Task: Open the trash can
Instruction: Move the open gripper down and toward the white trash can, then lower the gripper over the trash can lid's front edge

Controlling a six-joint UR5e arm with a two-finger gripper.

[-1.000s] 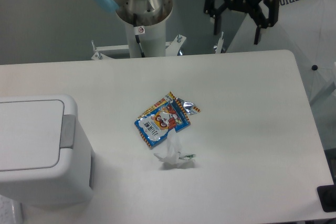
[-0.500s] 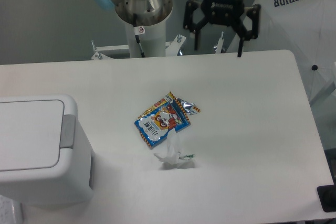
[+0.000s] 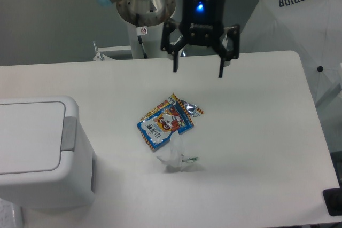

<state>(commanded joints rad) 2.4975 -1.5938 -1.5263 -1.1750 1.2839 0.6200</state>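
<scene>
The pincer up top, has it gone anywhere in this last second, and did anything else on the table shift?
The pincer has swung leftward and come nearer, out over the table's far edge. It is open and holds nothing. The trash can, lid shut, the snack packet and the crumpled wrapper lie as before.

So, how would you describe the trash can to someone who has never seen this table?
Look at the white table and go to its near left corner. There stands the trash can, a large boxy white bin with a closed flat light-grey lid and a grey push bar. It dwarfs the colourful snack packet.
</scene>
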